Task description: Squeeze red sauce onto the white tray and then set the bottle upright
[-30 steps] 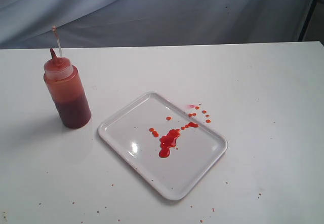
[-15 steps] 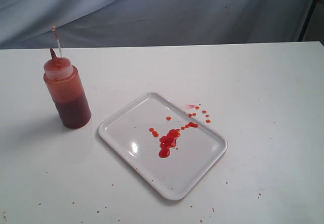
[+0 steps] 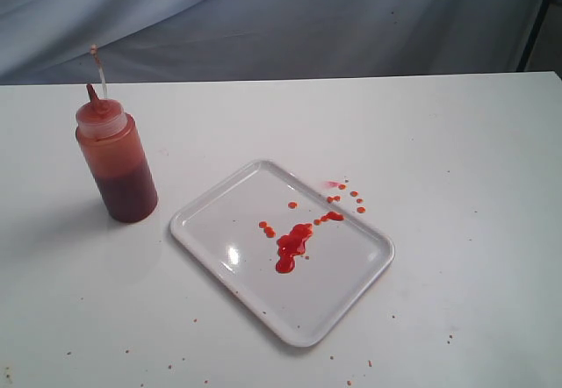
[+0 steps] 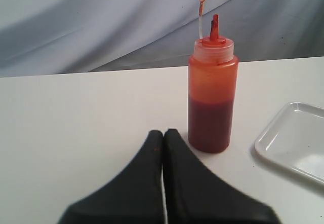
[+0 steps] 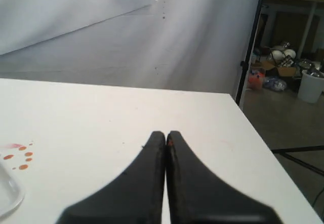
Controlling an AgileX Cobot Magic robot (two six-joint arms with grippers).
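Observation:
The bottle (image 3: 116,161) stands upright on the table's left side, its nozzle uncapped and the thin tip cap sticking up on its tether. The white tray (image 3: 219,239) lies to its right with a blob of red sauce (image 3: 291,246) and small drops in it. More drops (image 3: 356,197) dot the table just past the tray's far corner. In the left wrist view my left gripper (image 4: 163,133) is shut and empty, a short way in front of the bottle (image 4: 212,87), with the tray's corner (image 4: 296,138) beside it. My right gripper (image 5: 166,134) is shut and empty over bare table.
The table's right edge (image 5: 253,133) drops off to a floor with a stand leg and clutter. Sauce drops (image 5: 20,159) lie near the tray's corner (image 5: 9,196) in the right wrist view. Small specks are scattered along the table's front (image 3: 189,362). A grey cloth backdrop (image 3: 281,19) hangs behind.

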